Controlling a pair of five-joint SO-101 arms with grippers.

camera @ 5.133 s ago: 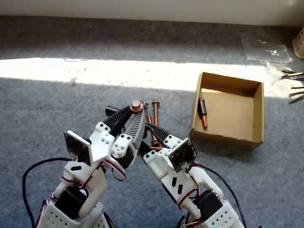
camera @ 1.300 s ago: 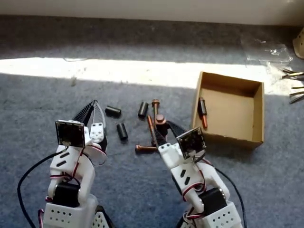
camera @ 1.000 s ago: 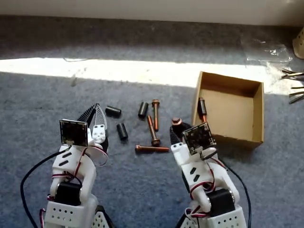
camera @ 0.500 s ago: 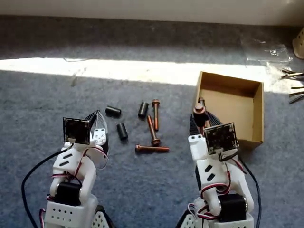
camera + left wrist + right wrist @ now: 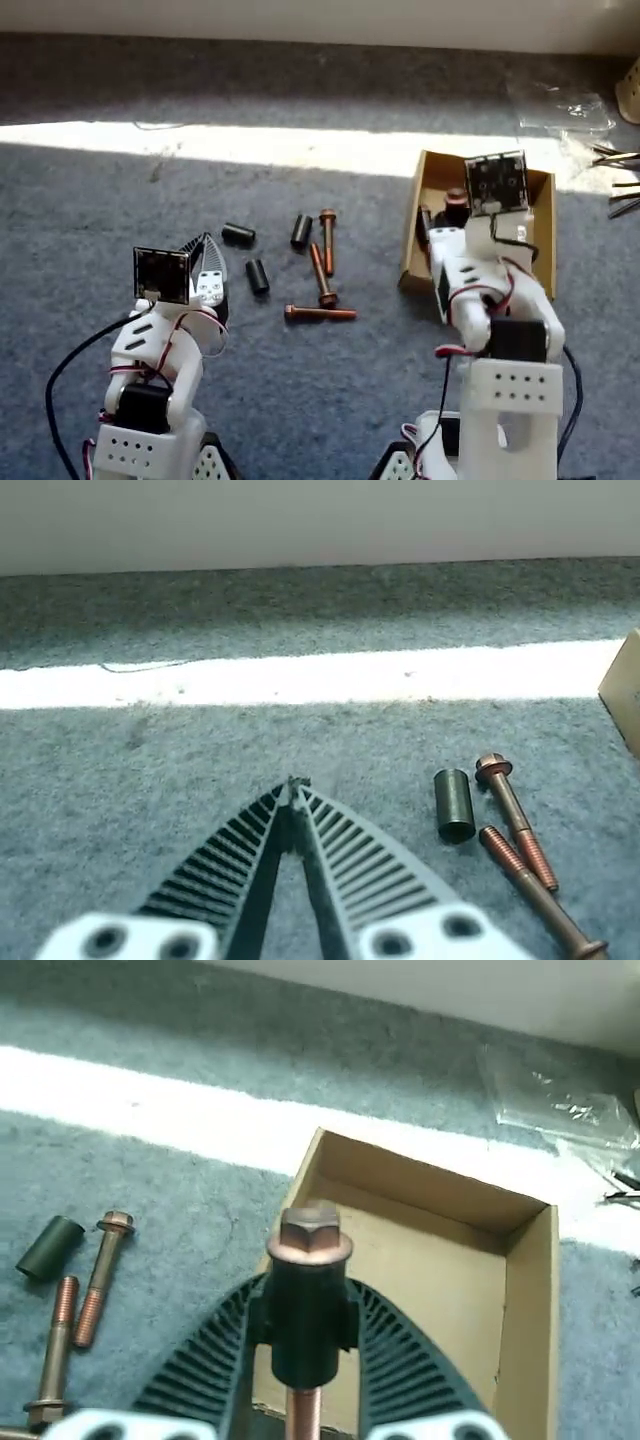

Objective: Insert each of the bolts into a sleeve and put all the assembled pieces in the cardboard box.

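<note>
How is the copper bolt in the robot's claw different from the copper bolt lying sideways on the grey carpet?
The held copper bolt wears a black sleeve; the sideways copper bolt is bare. The held one is pinched by that sleeve in the right gripper, over the brown cardboard box; the sideways one lies flat on the grey carpet. Both are copper-coloured bolts.
</note>
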